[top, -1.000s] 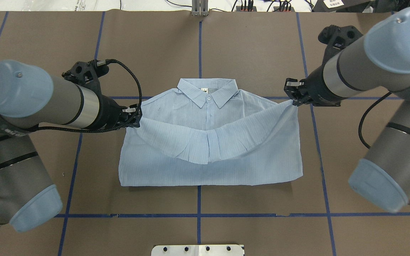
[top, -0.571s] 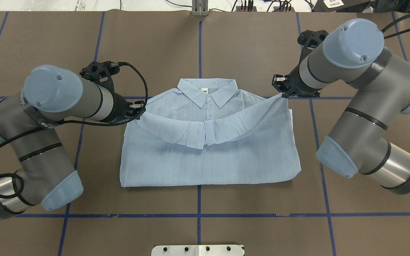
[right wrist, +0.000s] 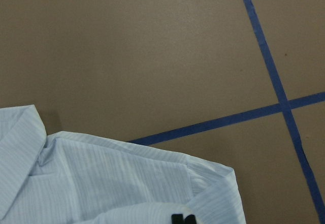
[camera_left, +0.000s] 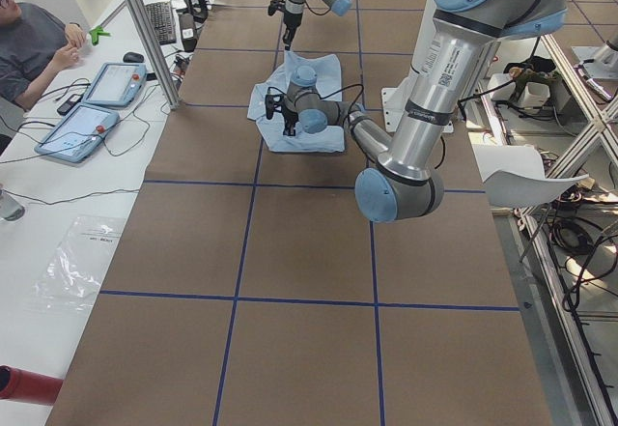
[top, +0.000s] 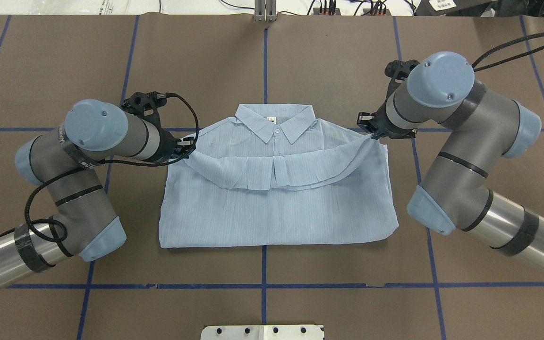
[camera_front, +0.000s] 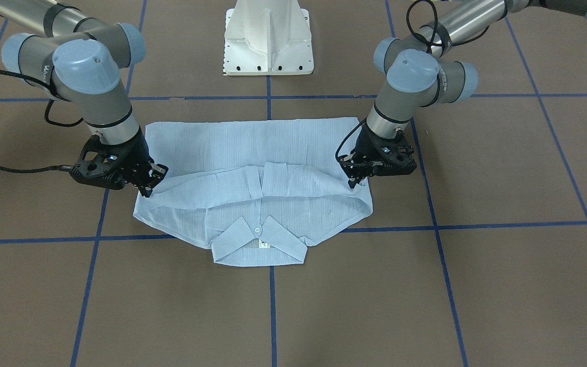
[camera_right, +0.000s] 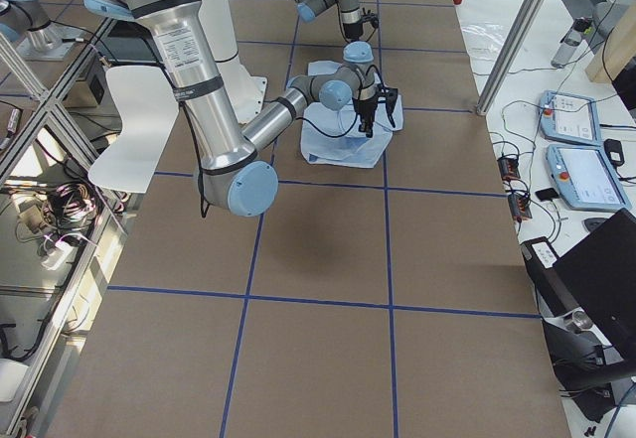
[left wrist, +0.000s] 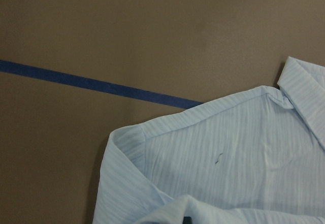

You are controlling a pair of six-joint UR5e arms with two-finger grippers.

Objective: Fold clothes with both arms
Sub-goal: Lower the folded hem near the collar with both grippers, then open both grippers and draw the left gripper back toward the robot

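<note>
Shirt (camera_front: 252,148): light blue, spread flat at mid surface, front up. Its collar (camera_front: 259,244) points to the surface edge away from the pedestal base (camera_front: 268,38).

Front-facing view: the left end effector (camera_front: 353,182) and right end effector (camera_front: 149,187) are each pinched narrow on one corner of the hem (camera_front: 273,178), just above the body. The hem sags between them as a band across the chest. The corners are held wide apart, probably to keep the edge taut and the fold square.

Overhead: the hem band sits just short of the collar, its corners over the shoulders. The fold crease lies toward the robot-side edge of the surface. Judged a bottom-to-top fold, nearly done. The corners want lowering and releasing together, or one side may skew.

Left side view: both arms are over the shirt; grip unreadable. Right side view: same.

Left wrist view: a shoulder corner and a blue tape line (left wrist: 101,84) lie below, with a dark fingertip (left wrist: 188,220) at the bottom edge and cloth bunched around it.

Right wrist view: black fingertips (right wrist: 183,219) on cloth, with the other shoulder corner beneath, the likely drop spot.
</note>
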